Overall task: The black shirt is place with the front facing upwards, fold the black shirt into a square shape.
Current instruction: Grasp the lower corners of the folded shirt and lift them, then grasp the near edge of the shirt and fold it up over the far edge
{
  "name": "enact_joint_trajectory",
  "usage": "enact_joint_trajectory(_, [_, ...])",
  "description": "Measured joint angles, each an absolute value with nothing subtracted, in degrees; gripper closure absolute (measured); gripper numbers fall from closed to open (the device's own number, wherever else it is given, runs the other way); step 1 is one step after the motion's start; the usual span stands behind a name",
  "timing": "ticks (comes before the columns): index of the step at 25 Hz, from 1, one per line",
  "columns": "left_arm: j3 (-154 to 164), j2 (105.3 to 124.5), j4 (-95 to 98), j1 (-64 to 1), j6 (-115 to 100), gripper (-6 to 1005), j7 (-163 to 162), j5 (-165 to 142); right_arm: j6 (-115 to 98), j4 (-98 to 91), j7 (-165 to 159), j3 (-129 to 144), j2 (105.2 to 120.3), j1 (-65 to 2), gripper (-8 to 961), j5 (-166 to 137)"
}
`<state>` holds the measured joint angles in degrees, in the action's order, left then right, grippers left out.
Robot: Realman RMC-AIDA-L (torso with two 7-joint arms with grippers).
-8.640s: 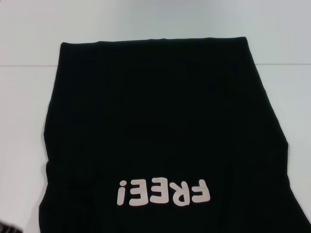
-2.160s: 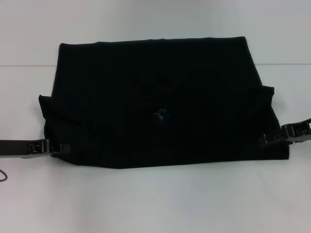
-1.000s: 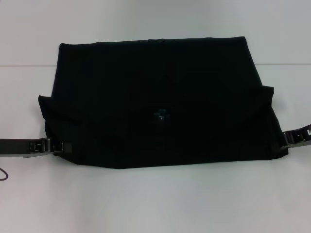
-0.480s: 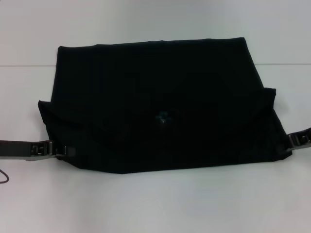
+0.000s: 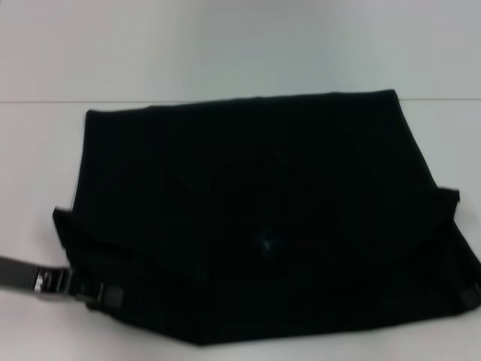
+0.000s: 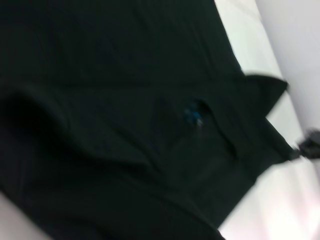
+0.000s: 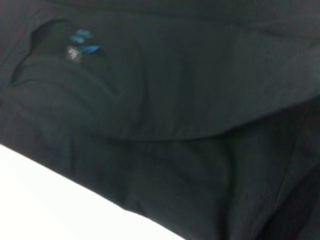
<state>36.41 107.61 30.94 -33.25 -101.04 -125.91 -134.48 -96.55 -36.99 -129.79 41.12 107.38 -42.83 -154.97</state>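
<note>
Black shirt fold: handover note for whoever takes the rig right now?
Left tool: at the black shirt's near left corner, low on the white table; it most likely grips the cloth.
Right tool: only a sliver shows at the near right corner, at the head view's edge; state unreadable.
Shirt: already folded over once, the lettering hidden and the blue neck label on top. Outline is wider than deep, with sleeve points sticking out at both sides.
Left: tuck the sides in and fold to a square.
</note>
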Motion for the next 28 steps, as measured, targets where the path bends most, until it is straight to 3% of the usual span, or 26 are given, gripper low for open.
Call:
enact_joint_trajectory(6, [36.9, 107.54, 31.0, -33.7, -110.4, 956, -125.8, -141.3, -101.9, -36.6, -124.0, 41.4, 107.41, -40.5, 933, -156.4])
enact_joint_trajectory(12, [38.7, 108.12, 29.9, -34.6, -112.3, 956, -125.9, -146.2, -104.9, -36.6, -120.8, 41.5, 108.83, -39.3, 934, -159.2])
enact_joint_trajectory(16, [37.1, 107.88, 29.8, -34.9, -111.8, 956, -125.9, -145.8, -105.2, -36.7, -120.3, 38.7, 108.82, -39.1, 935, -158.8])
enact_joint_trajectory(21, [27.1, 107.00, 30.0, -34.9, -110.7, 957, -125.3, -145.7, -105.9, -36.3, -120.0, 31.3, 107.32, -39.3, 937, -154.3])
enact_joint_trajectory(28, [6.6, 105.40, 29.5, -34.4, -104.8, 957, -127.4, -144.4, -100.1, -32.2, -125.1, 19.9, 103.85, -39.5, 937, -143.9])
